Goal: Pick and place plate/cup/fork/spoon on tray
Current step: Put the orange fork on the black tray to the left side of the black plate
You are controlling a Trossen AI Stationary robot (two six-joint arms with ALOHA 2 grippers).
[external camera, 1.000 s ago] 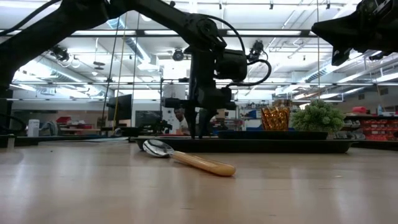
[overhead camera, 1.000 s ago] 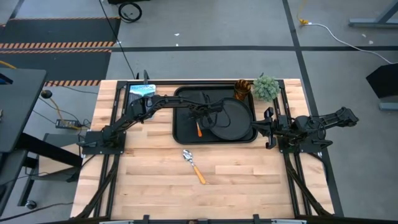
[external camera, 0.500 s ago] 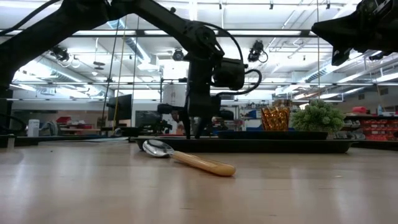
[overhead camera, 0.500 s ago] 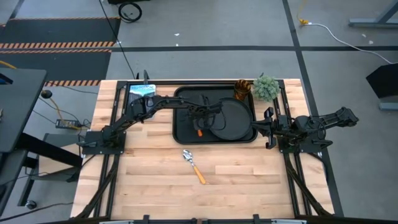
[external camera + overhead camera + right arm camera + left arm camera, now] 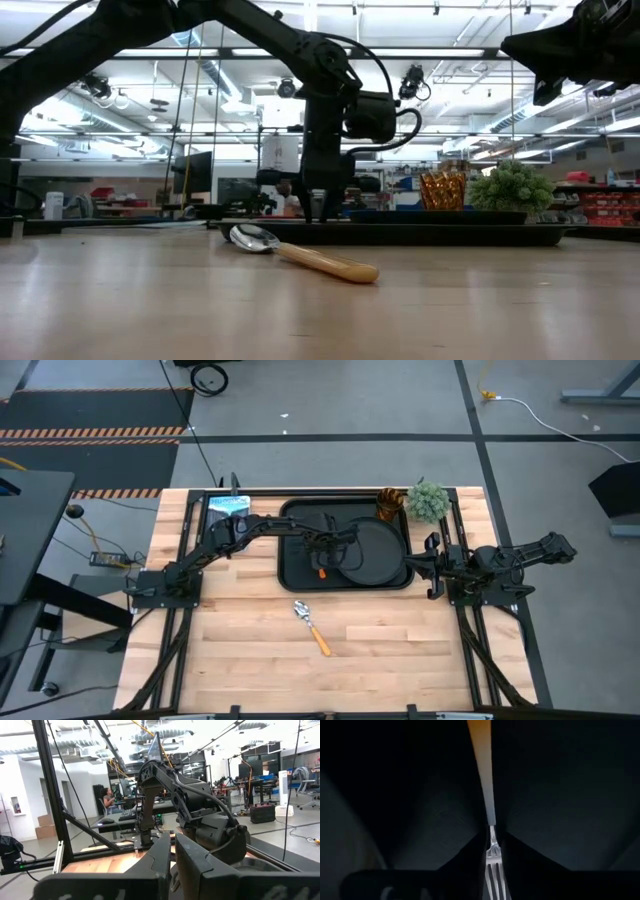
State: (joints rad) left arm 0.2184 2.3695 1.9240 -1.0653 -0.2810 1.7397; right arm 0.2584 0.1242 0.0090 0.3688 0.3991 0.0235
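The black tray [image 5: 286,574] lies at the table's far middle. On it are the round black plate [image 5: 378,552], at its right, and the amber cup [image 5: 388,504], in its far right corner. My left gripper [image 5: 322,557] reaches over the tray left of the plate, shut on the fork [image 5: 320,571], whose red-orange handle points toward the near edge. The spoon [image 5: 312,626] lies flat on the bare wood near the tray. My right gripper [image 5: 432,567] waits shut at the table's right side. My left gripper pinches the fork's thin silver neck [image 5: 492,833], between the tines and the handle, between its two fingers. The fingers come from above, pointing down, and lie across the fork. The fork lies about level, low over the tray floor; whether it touches the floor I cannot tell.
A small green plant [image 5: 428,500] stands off the tray's far right corner beside the cup. A blue-white card [image 5: 226,506] lies at the far left. Open wood stretches across the near half of the table around the spoon [image 5: 300,254].
My left gripper has gone down a little toward the tray floor with the fork still in its hold. The fork has stayed over the same spot left of the plate.
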